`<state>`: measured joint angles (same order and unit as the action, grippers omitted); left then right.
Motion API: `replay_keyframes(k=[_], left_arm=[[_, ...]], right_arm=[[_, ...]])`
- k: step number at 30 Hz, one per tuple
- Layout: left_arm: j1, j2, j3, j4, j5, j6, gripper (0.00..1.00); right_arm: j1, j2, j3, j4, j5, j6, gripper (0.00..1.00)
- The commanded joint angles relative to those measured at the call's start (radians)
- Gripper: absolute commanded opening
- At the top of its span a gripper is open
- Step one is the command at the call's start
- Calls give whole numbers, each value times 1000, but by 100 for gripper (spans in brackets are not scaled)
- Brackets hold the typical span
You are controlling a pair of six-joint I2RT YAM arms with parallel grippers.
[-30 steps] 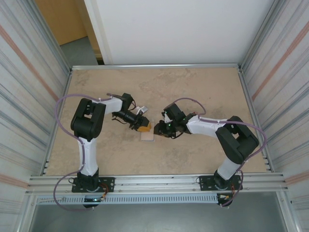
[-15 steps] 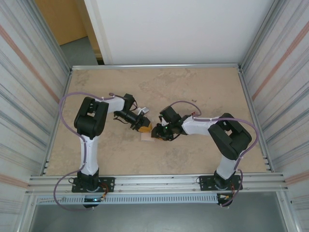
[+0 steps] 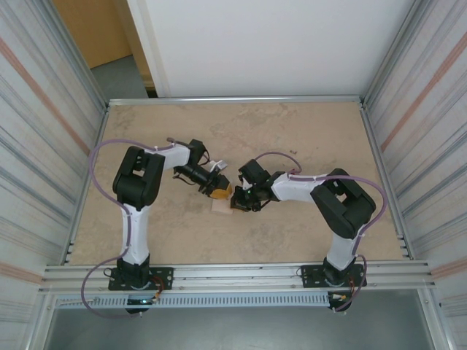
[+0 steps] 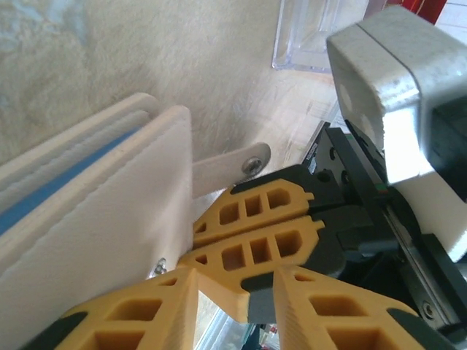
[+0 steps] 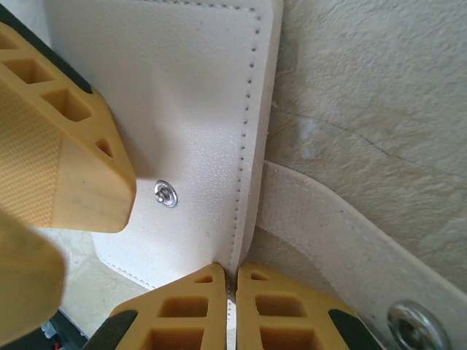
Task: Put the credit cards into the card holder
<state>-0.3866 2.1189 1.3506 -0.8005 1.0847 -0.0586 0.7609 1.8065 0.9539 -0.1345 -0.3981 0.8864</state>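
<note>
Right gripper [image 5: 233, 281]: the fingers are pressed together, pinching the stitched edge of the card holder [image 5: 197, 95].
Left gripper [image 4: 237, 283]: partly open and clamped on nothing. One finger [image 5: 66, 160] lies over the holder's beige face, just beside a snap stud [image 5: 166, 194].
Card holder position: on the table [image 3: 292, 138] between the two grippers, near its middle.
Left wrist view adds: a blue inner layer [image 4: 58, 188], the snap tab [image 4: 241, 166] just above the right fingers, and a clear plastic case [image 4: 306, 36] farther back.

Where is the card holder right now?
In the top view, the card holder lies near the table's middle, between the left gripper and the right gripper.
</note>
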Motion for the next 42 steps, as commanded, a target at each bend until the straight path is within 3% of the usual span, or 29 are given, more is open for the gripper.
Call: replay_keyframes(k=[1,7,12,15,21,27,36,38,42], left_arm=[[-6,-112,8,-60,-71,28,38],[38,-243,-89,-35,-233,13,46],[54,-253,-175,6,-316,4,49],[54,-246,-201,37,-299,2,52],[48,-179,-194,81,-147,-20,51],[39,-125,-194,119,-62,-49,40],[38,-120,-182,109,-40,-23,7],[38,-126,-180,93,-47,-10,1],[40,-193,-192,36,-157,43,0]], right_arm=[[1,71,-35,-18,55,6,6],[-1,68,-35,-13,49,5,6],[-7,69,-33,-17,44,-4,7],[-7,63,-40,-11,46,-3,7],[-9,52,-58,-1,52,0,7],[-6,46,-56,2,54,0,7],[-5,36,-55,9,50,-6,8],[-6,25,-49,-7,43,-14,10],[-2,-74,-61,-60,66,-28,17]])
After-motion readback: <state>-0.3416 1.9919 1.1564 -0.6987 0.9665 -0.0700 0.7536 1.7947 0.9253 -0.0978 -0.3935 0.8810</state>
